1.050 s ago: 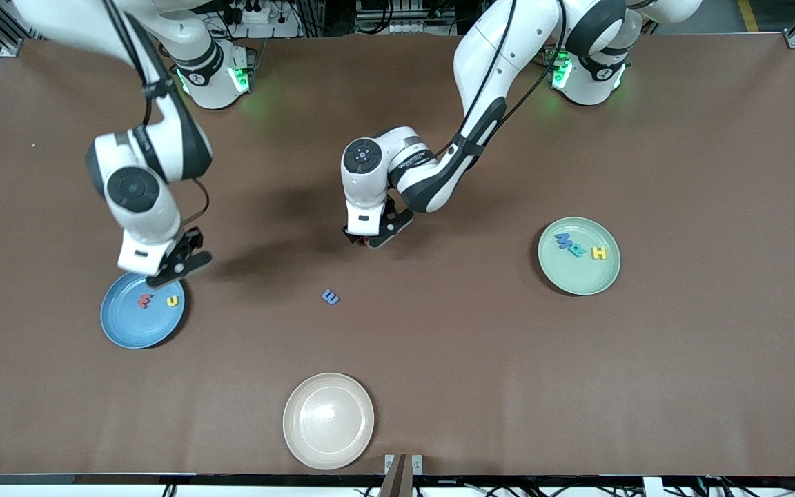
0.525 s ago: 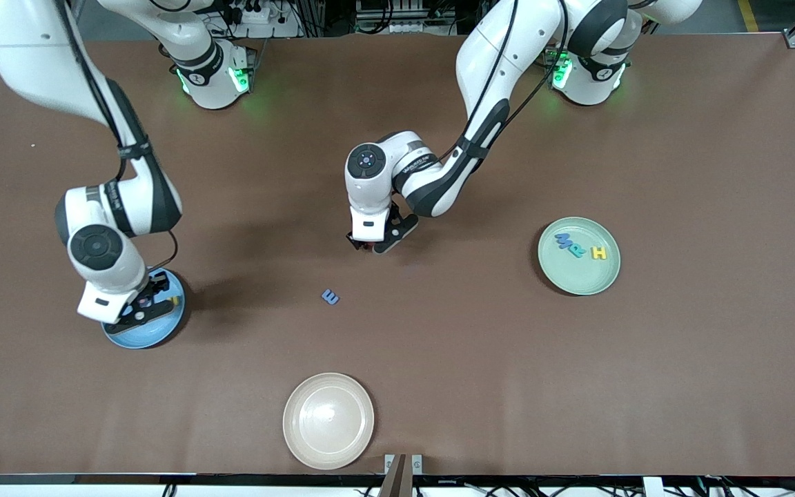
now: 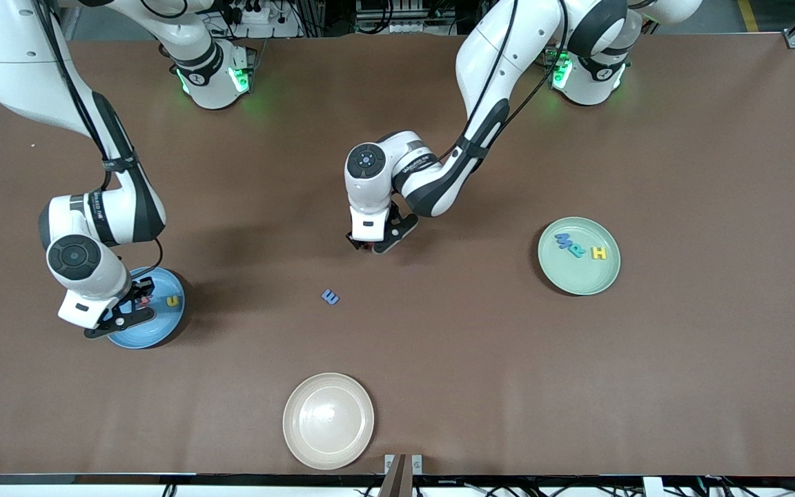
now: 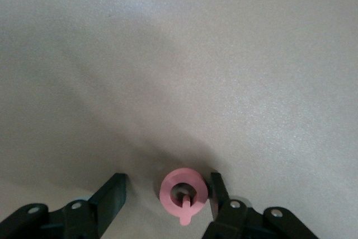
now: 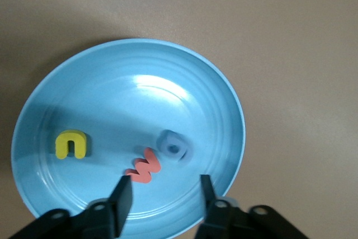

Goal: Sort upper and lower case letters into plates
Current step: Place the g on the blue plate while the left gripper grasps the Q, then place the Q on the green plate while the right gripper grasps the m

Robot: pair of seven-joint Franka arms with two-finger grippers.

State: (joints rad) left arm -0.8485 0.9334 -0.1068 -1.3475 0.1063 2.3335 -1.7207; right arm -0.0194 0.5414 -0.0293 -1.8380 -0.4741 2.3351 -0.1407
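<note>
Over your blue plate (image 3: pixel 166 324), the right gripper (image 3: pixel 123 312) has advanced, fingers spread, blue letter (image 5: pixel 173 148) dropped; the left gripper (image 3: pixel 370 243), open around the pink letter (image 4: pixel 183 191), stays put.

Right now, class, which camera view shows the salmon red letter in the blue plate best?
The right wrist view: the salmon red letter is clearly visible on the blue plate. In the front view the right gripper mostly hides it. The left wrist view doesn't show it.
</note>
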